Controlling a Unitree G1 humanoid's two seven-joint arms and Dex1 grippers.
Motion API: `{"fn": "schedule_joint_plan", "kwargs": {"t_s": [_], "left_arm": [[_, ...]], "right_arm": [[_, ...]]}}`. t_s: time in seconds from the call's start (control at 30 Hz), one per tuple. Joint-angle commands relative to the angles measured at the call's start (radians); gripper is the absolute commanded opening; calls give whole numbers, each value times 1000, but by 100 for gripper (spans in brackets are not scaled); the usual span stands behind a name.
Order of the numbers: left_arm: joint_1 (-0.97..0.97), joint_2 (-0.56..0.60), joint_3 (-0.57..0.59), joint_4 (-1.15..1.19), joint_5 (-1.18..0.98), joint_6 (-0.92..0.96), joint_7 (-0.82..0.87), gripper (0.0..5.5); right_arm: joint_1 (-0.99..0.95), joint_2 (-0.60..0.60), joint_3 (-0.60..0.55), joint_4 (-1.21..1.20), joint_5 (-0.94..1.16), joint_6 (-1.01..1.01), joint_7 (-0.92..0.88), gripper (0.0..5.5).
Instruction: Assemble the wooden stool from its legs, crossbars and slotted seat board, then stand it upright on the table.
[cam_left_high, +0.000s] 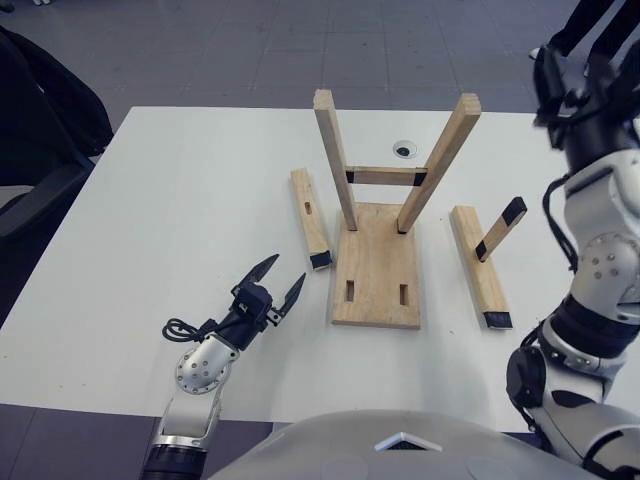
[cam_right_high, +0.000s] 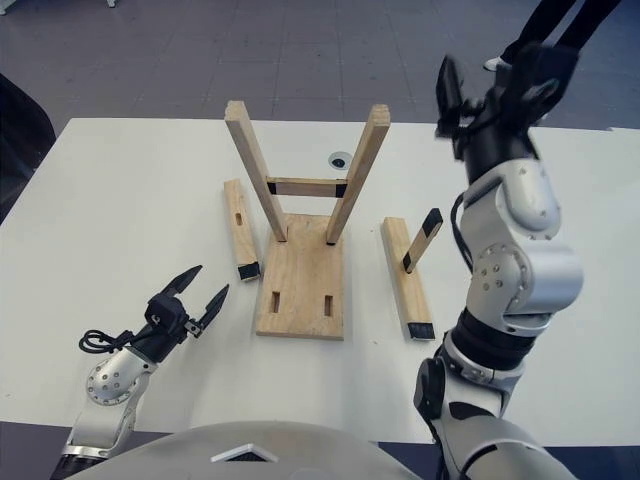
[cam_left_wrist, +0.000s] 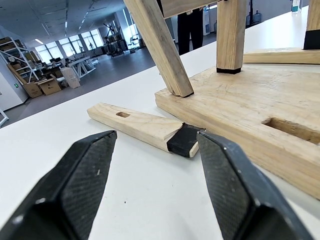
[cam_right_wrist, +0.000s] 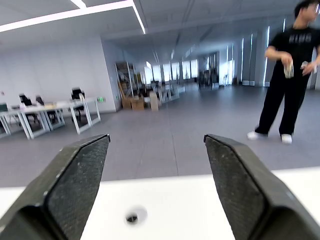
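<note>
In the left eye view, the seat board lies flat near the middle of the white table. Two standing legs rise from its far end, leaning apart and joined by a crossbar. Taking 12 o'clock as away from the robot, two empty slots sit at the board's 6 o'clock end. A loose leg lies flat just beside the board at 9 o'clock. A second loose leg lies at 3 o'clock, with a short crossbar stuck in it and tilting up. A round grommet hole sits in the table at 12 o'clock, beyond the standing legs. The left gripper is low over the table at the board's 8 o'clock, spread and holding nothing, pointing at the near end of the first loose leg. In the right eye view, the right gripper is raised high above the table's far edge, at about 2 o'clock from the board, well apart from every part. In the left wrist view, the two dark fingers stand wide apart just above the table, with the loose leg's black-capped end between them farther off and the board's corner beyond it. In the right wrist view, the fingers are spread wide with nothing between them, with the table edge and the grommet hole below them.
</note>
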Motion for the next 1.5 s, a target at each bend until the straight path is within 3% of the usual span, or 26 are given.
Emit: {"fn": "schedule_joint_plan", "kwargs": {"t_s": [0.03,0.17,0.4,0.6,0.73,0.93,1.03,1.13,1.43,1.5], "left_arm": [[-3,8,0,4,9,-7,-4,297],[-1,10,1,-4,6,1,-6,297],[-4,6,-2,-12,9,13,-1,297],[13,4,1,-30,11,15,7,297],[26,4,6,-48,12,20,13,297],[67,3,8,-69,17,24,25,297],[73,10,9,-72,17,28,24,297],[70,16,11,-71,15,30,21,297],[61,17,-2,-65,17,31,16,297],[61,18,-2,-64,17,30,16,297]], "right_arm": [[183,34,46,118,-26,10,28,350],[143,17,-1,197,0,-2,57,350],[-15,5,-67,-3,99,103,4,350],[-131,-94,-120,-145,116,140,-16,350],[60,-105,-120,-249,114,158,15,350],[610,-95,-78,-431,54,-23,174,350],[797,-82,-56,-425,39,-80,232,350],[864,-79,-61,-356,71,-45,264,350],[881,-147,63,-253,-16,-14,272,499],[876,-156,85,-241,-39,7,257,505]]}}
